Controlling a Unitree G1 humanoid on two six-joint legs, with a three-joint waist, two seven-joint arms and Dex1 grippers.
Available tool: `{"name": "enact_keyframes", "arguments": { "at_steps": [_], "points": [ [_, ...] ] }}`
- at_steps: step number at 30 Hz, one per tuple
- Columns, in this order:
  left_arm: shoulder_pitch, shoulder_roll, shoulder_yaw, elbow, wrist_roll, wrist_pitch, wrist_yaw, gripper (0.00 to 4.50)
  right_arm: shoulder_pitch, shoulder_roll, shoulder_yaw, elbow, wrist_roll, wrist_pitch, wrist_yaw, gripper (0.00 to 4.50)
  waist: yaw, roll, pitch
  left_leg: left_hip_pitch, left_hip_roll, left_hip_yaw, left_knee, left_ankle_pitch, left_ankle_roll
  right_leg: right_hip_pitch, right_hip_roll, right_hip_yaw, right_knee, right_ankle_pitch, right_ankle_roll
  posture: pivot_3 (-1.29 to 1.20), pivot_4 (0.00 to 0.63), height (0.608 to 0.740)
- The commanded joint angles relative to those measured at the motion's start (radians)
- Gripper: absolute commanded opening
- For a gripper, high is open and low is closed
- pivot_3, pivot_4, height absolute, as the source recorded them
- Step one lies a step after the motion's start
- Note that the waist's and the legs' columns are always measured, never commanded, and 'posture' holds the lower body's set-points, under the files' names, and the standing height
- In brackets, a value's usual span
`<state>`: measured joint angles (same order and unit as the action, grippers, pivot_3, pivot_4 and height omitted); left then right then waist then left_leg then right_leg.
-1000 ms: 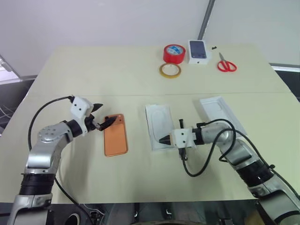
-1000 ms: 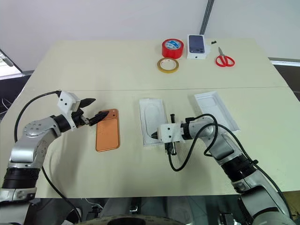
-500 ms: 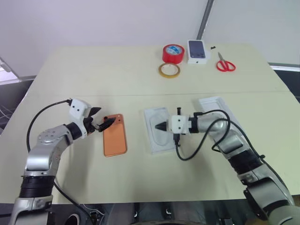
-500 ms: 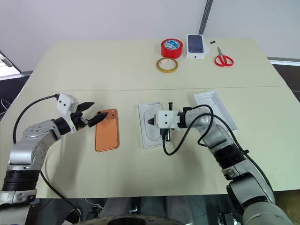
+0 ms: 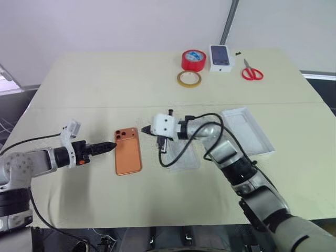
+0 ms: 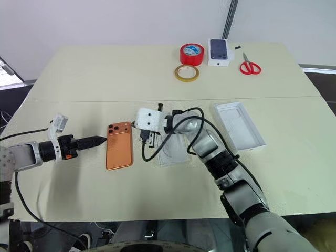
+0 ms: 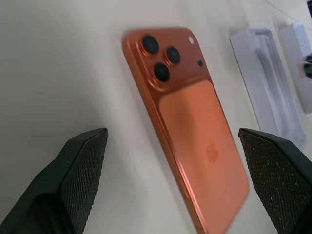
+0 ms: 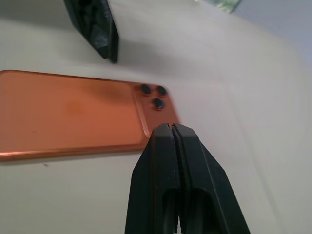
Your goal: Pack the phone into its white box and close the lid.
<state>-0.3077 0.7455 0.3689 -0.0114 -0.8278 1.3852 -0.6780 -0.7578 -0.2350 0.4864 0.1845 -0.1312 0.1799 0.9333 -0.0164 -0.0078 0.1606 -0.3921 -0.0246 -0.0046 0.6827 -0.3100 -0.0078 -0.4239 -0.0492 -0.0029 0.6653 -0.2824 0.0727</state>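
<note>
- Phone (image 5: 128, 150) lies flat on the table (image 5: 105, 84), unpacked, beside the box parts.
- Left gripper (image 5: 107, 147) is spread wide and empty; right gripper (image 5: 143, 133) is pinched closed, holding nothing.
- Packing and lidding aren't started.

Tape rolls (image 5: 194, 59), carton (image 5: 221, 57), scissors (image 5: 252, 71)

a pale cream table (image 5: 105, 79) stands before a plain white wall (image 5: 105, 26); dark floor (image 5: 10, 110) beside it.

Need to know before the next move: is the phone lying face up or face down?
Face down. The phone lies flat on the table, its orange back and three camera lenses facing up.
</note>
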Motion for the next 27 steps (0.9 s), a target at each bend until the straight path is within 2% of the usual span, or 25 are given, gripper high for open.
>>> {"name": "enact_keyframes", "arguments": {
  "at_steps": [1,4,9,12,15,21,27],
  "points": [
    [0.032,-0.025,-0.057,-0.035,0.005,0.058,0.041,4.50,-0.019,-0.003,0.067,0.033,-0.041,0.058,0.056,0.06,0.001,0.000,0.000,0.000,0.000,0.000,0.000,0.000,0.000,0.000,0.000,0.000,0.000,0.000,0.000,0.00,0.150,0.740],
    [0.032,-0.051,-0.061,-0.042,0.014,0.074,0.071,4.50,-0.036,-0.008,0.127,0.092,-0.109,0.069,0.064,0.06,0.001,0.001,-0.001,0.000,-0.001,0.000,0.000,0.000,-0.001,0.000,-0.001,0.000,0.000,0.000,0.000,0.00,0.150,0.740],
    [0.028,-0.123,-0.049,-0.067,0.000,0.144,0.120,4.50,-0.050,0.020,0.157,0.139,-0.142,0.068,0.062,0.06,0.001,0.008,-0.010,0.003,-0.001,0.000,0.000,0.000,0.000,0.003,-0.001,0.000,0.000,0.000,0.000,0.00,0.150,0.740],
    [0.022,-0.181,-0.026,-0.061,0.014,0.185,0.166,4.50,-0.046,0.046,0.140,0.149,-0.133,0.078,0.050,0.06,0.001,0.009,-0.012,0.008,-0.001,0.000,-0.001,-0.001,0.002,0.007,-0.001,0.000,0.000,0.000,0.000,0.00,0.150,0.740],
    [0.017,-0.247,-0.015,-0.076,-0.007,0.228,0.205,4.50,-0.037,0.055,0.139,0.139,-0.136,0.072,0.044,0.06,0.002,0.010,-0.012,0.020,-0.001,0.000,-0.004,-0.004,0.005,0.019,-0.001,0.000,-0.002,0.000,0.000,0.00,0.150,0.740],
    [-0.050,-0.350,0.006,-0.044,-0.040,0.229,0.286,4.50,-0.035,0.057,0.133,0.153,-0.144,0.062,0.030,0.06,0.008,0.018,-0.019,0.021,-0.003,-0.001,-0.004,-0.004,0.006,0.020,-0.003,0.000,-0.003,0.000,0.000,0.00,0.150,0.740],
    [-0.074,-0.352,0.006,-0.033,-0.117,0.229,0.323,4.50,-0.035,0.053,0.130,0.168,-0.154,0.048,0.016,0.06,0.004,0.017,-0.019,0.020,-0.004,-0.002,-0.004,-0.004,0.006,0.020,-0.003,0.000,-0.003,0.000,0.000,0.00,0.150,0.740]
  ]
}}
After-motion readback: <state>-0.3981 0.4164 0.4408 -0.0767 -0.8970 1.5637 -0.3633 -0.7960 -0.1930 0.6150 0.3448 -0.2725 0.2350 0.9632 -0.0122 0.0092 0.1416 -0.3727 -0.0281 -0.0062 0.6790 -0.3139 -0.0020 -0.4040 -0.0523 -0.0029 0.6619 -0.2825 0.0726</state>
